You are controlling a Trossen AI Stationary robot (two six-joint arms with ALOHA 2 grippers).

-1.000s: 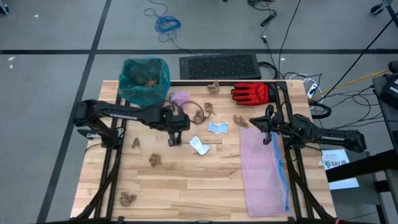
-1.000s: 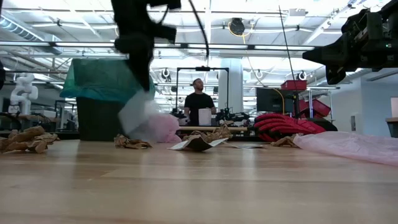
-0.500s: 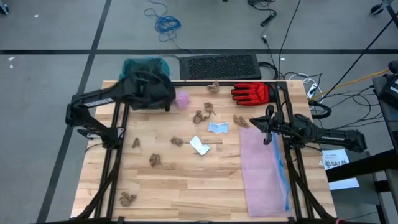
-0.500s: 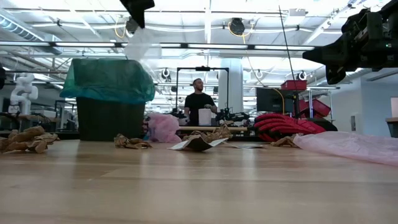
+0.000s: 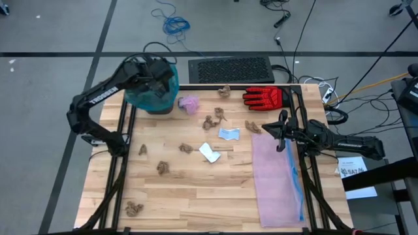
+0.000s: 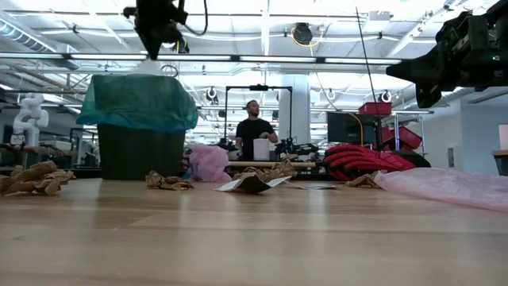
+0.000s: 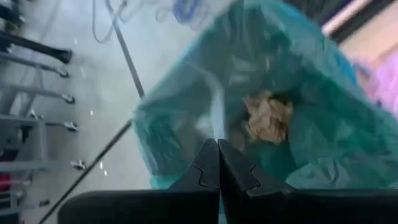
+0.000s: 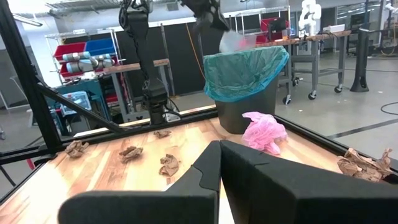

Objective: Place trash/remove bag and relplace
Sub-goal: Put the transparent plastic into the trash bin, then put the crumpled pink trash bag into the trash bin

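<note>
1. High view: your left gripper point(image 5: 159, 73) hangs over the bag point(image 5: 151, 88)-lined bin, placed for a drop; trash point(image 5: 162, 168) is scattered across the table point(image 5: 196, 196).
2. Right wrist view: a pale scrap point(image 8: 233, 40) shows between the left gripper's closed fingers.
3. Left wrist view: a brown wad lies inside.
4. Right gripper point(image 5: 279, 122) waits closed, empty.

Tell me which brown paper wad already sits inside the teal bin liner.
The crumpled brown wad lying in the bottom of the teal bin liner, seen from the left wrist. Every other brown wad, such as the near-corner one, lies on the table.
</note>
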